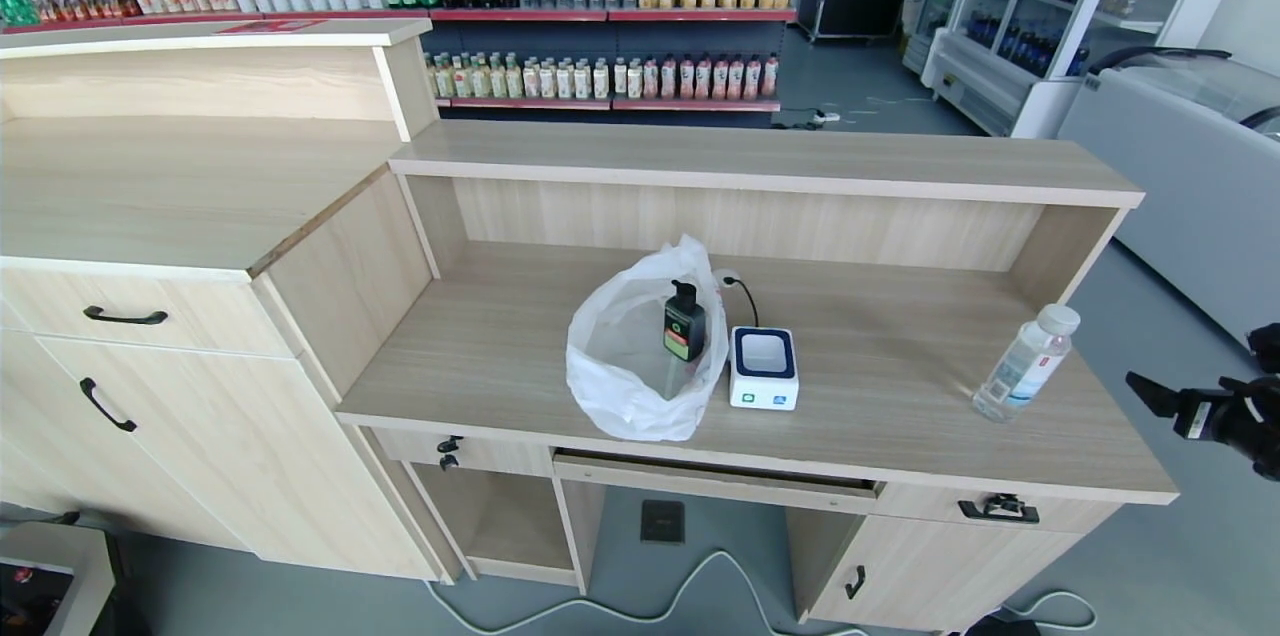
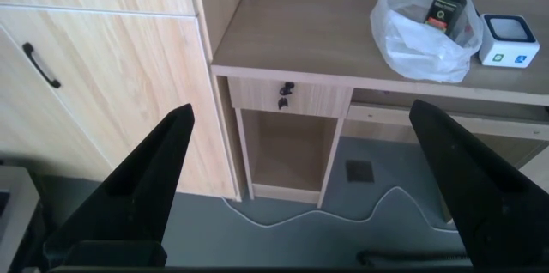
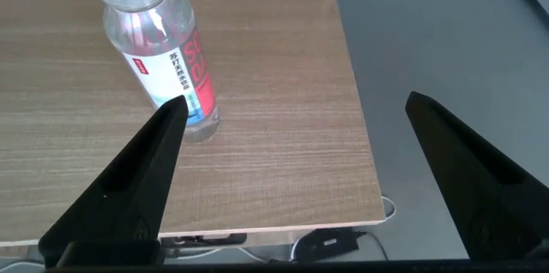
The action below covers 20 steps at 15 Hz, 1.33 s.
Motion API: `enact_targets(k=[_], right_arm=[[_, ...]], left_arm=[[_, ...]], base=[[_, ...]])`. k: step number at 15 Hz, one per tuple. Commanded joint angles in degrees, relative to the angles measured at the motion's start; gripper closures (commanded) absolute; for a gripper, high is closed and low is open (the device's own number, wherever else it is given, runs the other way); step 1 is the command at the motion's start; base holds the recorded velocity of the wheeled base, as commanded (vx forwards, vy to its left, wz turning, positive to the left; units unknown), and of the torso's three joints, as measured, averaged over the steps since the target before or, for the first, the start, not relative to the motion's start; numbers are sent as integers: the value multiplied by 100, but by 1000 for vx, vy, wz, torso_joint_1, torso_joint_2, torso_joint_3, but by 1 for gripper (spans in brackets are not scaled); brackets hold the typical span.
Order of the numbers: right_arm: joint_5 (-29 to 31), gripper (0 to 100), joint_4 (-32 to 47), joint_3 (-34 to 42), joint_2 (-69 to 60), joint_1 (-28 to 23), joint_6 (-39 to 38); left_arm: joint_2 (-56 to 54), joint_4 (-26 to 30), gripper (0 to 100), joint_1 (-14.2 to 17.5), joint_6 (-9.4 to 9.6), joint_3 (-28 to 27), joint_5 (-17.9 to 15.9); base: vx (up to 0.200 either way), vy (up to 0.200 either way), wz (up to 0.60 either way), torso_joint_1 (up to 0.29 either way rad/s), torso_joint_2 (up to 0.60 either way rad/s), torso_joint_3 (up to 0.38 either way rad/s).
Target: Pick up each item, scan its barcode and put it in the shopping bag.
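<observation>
Item outstanding: one clear plastic water bottle [image 1: 1025, 363] with a white screw cap and a red-and-white label, standing upright near the right end of the pale wood-grain counter [image 1: 900, 366], well apart from the white square barcode scanner [image 1: 764, 366]. My right gripper [image 3: 296, 110] hangs off that end of the counter, just beside the bottle, fingers spread wide and holding nothing. My left gripper [image 2: 302, 114], likewise spread and empty, is held high before the counter's left front. Handling, as I judge it: round, smooth, thin-walled and probably slippery, and it would give under a hard squeeze. I would grip it across the labelled middle, below the cap, with moderate pressure. Item apparently done: one dark pump bottle [image 1: 684, 321] with a green-and-red label, upright inside the translucent white plastic shopping bag [image 1: 640, 356], which stands open just left of the scanner. Not determinable: where the water bottle's barcode sits, how full it is, the pump bottle's base behind the bag film, and where the scanner's black cable runs behind the bag.
</observation>
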<state>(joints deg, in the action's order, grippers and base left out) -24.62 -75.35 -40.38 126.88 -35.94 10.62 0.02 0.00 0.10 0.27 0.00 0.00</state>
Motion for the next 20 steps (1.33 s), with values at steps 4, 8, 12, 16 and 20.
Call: enact_targets(k=[4, 8, 12, 16, 20], right_arm=[[292, 0, -32, -304, 425, 412, -16], [546, 0, -32, -717, 794, 799, 2], [564, 0, -6, -1060, 1111, 966, -7], [590, 0, 38, -1429, 1331, 1212, -7], [590, 0, 20, -1456, 1471, 1265, -7]], left_arm=[[-2, 0, 0, -1, 0, 0, 0], [-2, 0, 0, -1, 0, 0, 0], [-2, 0, 0, -1, 0, 0, 0], [-2, 0, 0, -1, 0, 0, 0], [-2, 0, 0, -1, 0, 0, 0]], base=[[0, 0, 0, 0, 0, 0], [0, 0, 0, 0, 0, 0], [0, 0, 0, 0, 0, 0], [0, 0, 0, 0, 0, 0], [0, 0, 0, 0, 0, 0]])
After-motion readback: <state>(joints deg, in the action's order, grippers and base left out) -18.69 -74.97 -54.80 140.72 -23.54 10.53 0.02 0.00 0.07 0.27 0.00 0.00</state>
